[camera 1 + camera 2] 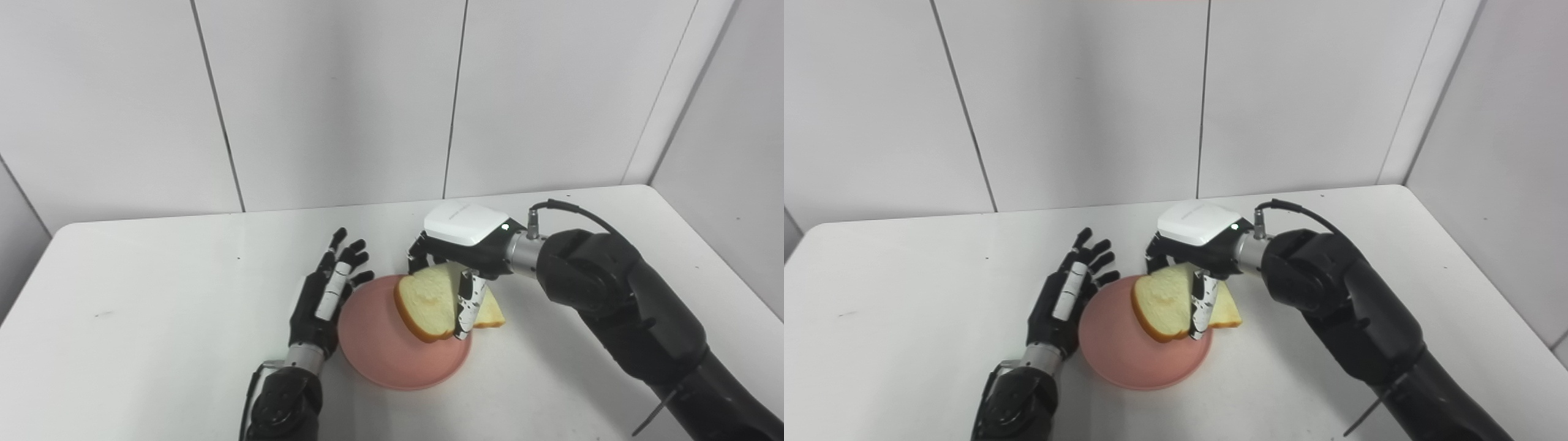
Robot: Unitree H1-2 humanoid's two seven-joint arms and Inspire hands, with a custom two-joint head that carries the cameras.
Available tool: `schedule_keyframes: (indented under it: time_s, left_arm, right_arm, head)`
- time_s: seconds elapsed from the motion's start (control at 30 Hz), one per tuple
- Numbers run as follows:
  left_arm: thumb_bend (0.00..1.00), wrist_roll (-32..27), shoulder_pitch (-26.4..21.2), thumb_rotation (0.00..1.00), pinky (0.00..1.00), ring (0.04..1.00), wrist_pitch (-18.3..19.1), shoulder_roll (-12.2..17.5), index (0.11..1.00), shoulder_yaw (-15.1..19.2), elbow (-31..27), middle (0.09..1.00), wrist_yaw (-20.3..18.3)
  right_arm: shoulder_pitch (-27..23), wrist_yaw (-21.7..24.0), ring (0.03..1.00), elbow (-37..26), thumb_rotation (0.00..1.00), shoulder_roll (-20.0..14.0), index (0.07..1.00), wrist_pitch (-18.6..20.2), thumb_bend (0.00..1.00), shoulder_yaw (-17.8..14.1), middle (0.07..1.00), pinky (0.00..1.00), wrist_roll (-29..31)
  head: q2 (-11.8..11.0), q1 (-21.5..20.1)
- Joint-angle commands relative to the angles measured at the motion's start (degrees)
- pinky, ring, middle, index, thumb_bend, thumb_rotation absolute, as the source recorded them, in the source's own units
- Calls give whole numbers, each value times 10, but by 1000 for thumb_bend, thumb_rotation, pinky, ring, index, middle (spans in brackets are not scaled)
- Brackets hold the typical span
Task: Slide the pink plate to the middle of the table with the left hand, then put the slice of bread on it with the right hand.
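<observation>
I see a pink plate (392, 355), pale bread (429, 300) with a golden-brown crust, black-and-white hands, left (327, 294) and right (465, 242), on a white tabletop (153, 306).

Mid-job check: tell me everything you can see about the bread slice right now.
The slice of bread is pale with a golden-brown crust and looks soft. It is tilted, its face turned toward the left, and held in the right hand, one finger crossing its front. It sits over the right part of the pink plate, one corner reaching past the rim. Whether its lower edge touches the plate is unclear.
</observation>
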Motion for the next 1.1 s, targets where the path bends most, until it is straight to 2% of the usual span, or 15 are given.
schedule_keyframes:
  time_s: [0.0,0.23,0.37,0.57,0.7,0.83,1.07]
  left_arm:
    - [814,6,13,737,748,876,22,-5,933,1,25,866,13]
    - [809,0,10,727,753,856,26,-9,925,8,25,843,21]
    - [827,4,9,729,755,855,22,-8,920,10,24,835,27]
    - [808,5,8,725,749,853,22,-6,909,10,22,831,29]
    - [824,5,9,724,747,850,21,-6,907,10,22,829,29]
    - [830,2,8,719,758,854,23,-8,909,12,22,831,28]
    - [836,4,7,713,759,860,20,-11,912,11,26,838,30]
  right_arm:
    - [-31,-28,544,10,140,3,490,-14,525,-1,608,452,-8]
    - [-38,-59,529,75,138,27,489,-27,525,14,574,449,-8]
    - [-43,-66,579,102,141,40,489,-27,525,28,633,484,-13]
    - [-43,-73,613,113,140,54,489,-20,525,34,662,518,-12]
    - [-42,-73,552,115,139,64,489,-8,525,32,625,460,-9]
    - [-41,-68,550,108,137,72,489,1,525,31,627,449,-6]
    - [-46,-66,535,108,138,74,487,-13,525,37,621,426,-3]
  head:
    - [1,5]
    - [2,16]
    - [3,22]
    - [4,23]
    - [4,22]
    - [3,21]
    - [2,21]
